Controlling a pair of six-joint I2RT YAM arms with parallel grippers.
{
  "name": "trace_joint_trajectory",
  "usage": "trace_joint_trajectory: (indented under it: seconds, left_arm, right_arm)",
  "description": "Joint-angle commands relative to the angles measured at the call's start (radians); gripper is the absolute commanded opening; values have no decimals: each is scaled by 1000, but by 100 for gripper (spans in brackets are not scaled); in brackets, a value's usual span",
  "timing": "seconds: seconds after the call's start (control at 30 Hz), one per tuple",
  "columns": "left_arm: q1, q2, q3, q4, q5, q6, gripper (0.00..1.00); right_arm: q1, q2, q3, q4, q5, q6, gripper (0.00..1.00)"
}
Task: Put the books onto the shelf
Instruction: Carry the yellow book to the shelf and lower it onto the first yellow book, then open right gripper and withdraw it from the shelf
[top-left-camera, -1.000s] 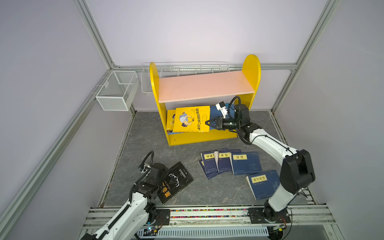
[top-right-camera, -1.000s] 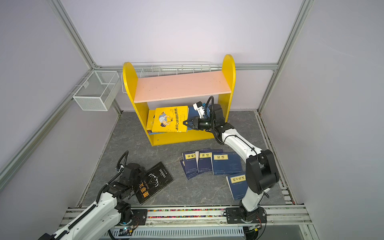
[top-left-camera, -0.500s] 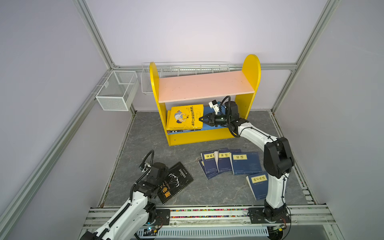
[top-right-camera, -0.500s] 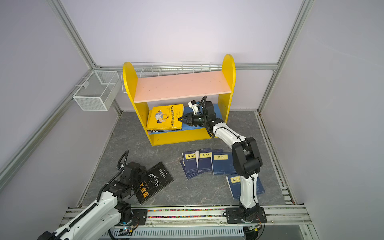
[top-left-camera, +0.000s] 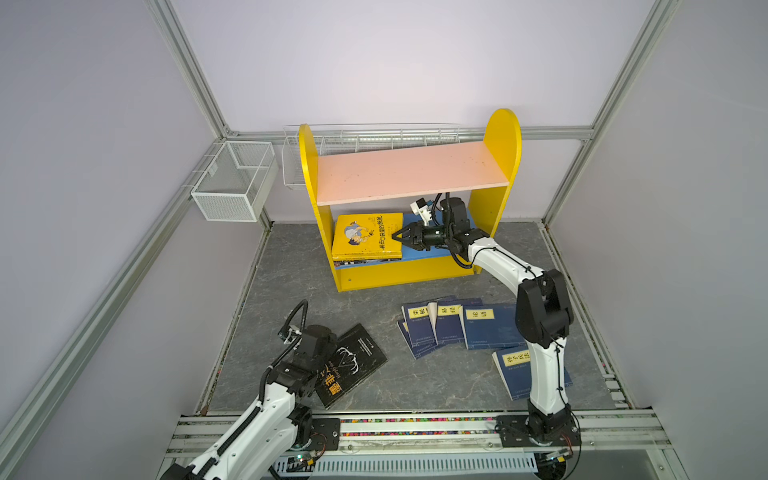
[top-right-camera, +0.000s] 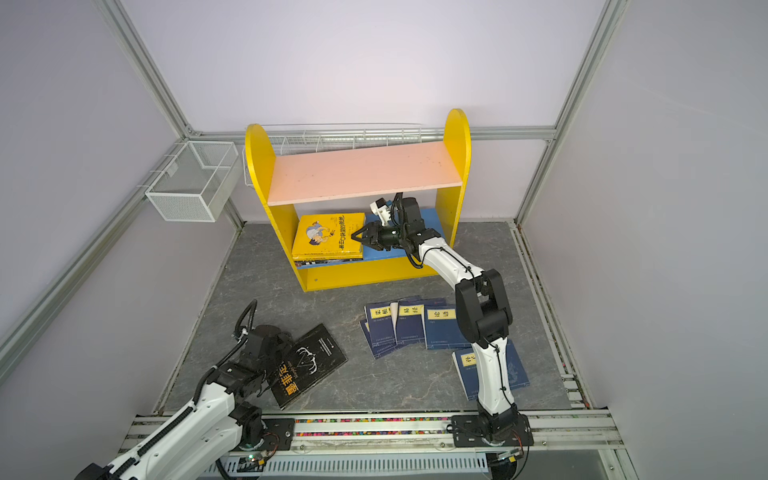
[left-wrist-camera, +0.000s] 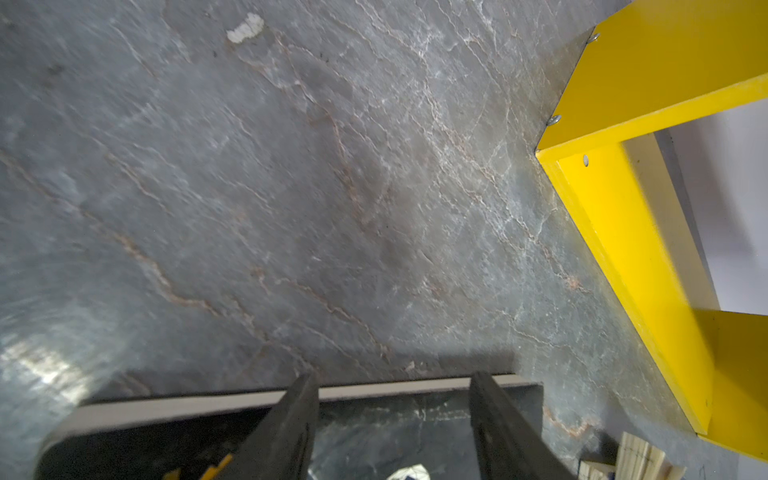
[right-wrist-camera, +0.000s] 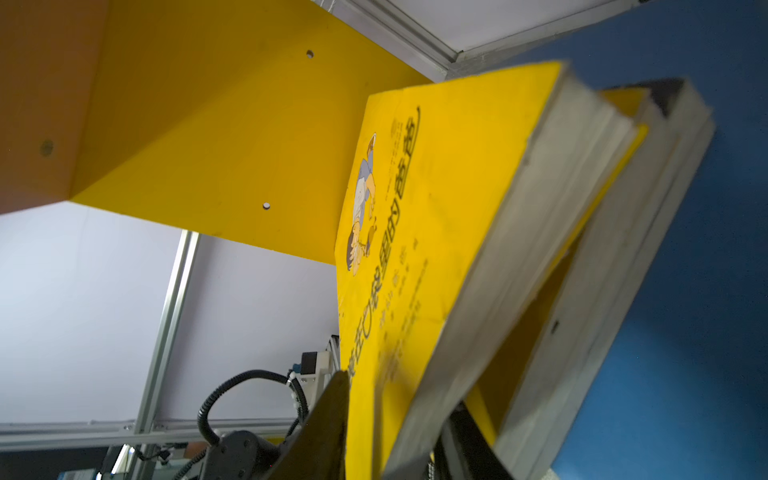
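Observation:
The shelf (top-left-camera: 411, 178) stands at the back, yellow-sided with a pink upper board and a blue lower board (top-left-camera: 436, 254). A yellow cartoon book (top-left-camera: 365, 237) (right-wrist-camera: 436, 208) lies flat on a small stack of books on the lower board. My right gripper (top-left-camera: 395, 237) (right-wrist-camera: 399, 392) is inside that tier, open, its fingers either side of the book's near edge. A black book (top-left-camera: 353, 365) (left-wrist-camera: 374, 432) lies on the floor at front left. My left gripper (top-left-camera: 322, 359) (left-wrist-camera: 392, 378) hovers open over its edge. Several navy books (top-left-camera: 449, 324) lie fanned on the floor, another (top-left-camera: 515, 370) partly behind the right arm.
Two white wire baskets hang on the walls, one (top-left-camera: 232, 187) at the left and a long one (top-left-camera: 365, 141) behind the shelf. The floor is grey stone-patterned (top-left-camera: 299, 291). A metal rail (top-left-camera: 415, 428) runs along the front edge.
My right gripper carried the yellow book leftward into the lower tier, laid it flat on the stack, and its jaws have spread apart. The left arm has not moved.

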Motion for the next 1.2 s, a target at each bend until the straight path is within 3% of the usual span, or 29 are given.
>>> trace_joint_trajectory:
  seconds: [0.0, 0.3, 0.6, 0.8, 1.17]
  left_arm:
    - [-3, 0, 5, -8, 6, -3, 59]
    - [-4, -6, 8, -9, 11, -2, 59]
    - [-4, -5, 6, -7, 13, -3, 59]
    - [-4, -5, 2, -4, 15, -3, 59]
    - [-4, 10, 2, 3, 16, -5, 59]
  right_arm:
    - [13, -34, 57, -104, 82, -115, 52]
    - [13, -81, 119, -349, 321, -301, 64]
    - [53, -196, -8, -391, 349, -453, 62]
    - [98, -261, -78, -444, 431, -566, 63]
    - [161, -133, 101, -595, 645, -720, 62]
